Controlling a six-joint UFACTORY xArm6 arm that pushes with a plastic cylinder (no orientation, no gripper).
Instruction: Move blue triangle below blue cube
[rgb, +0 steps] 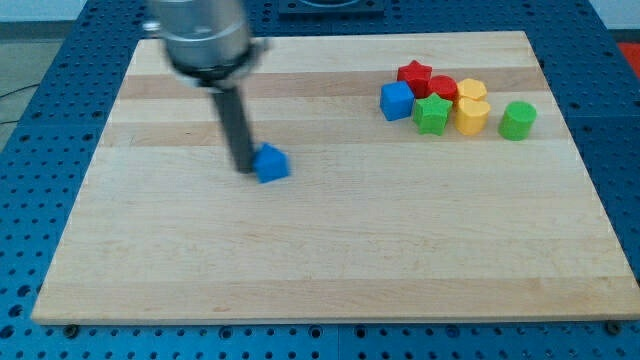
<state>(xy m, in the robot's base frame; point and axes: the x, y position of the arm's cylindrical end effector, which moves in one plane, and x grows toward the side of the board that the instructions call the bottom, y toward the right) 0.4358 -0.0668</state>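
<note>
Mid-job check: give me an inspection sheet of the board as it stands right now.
Surface: wooden board on blue perforated table.
Job's things: blue triangle mid-left; blue cube far off at upper right.
Clutter: red star, red block, green star, two yellow blocks, green cylinder, clustered by the cube.
Grippers: none; my tip sits at the triangle's left side.
Cables: nothing seen.
Surroundings: dark grey box beyond the board's far edge.

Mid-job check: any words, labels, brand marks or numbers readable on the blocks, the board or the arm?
None. The wooden board, the blue triangle, the blue cube and the other blocks are plain. The arm housing above my tip is blurred; no marking is readable there.
</note>
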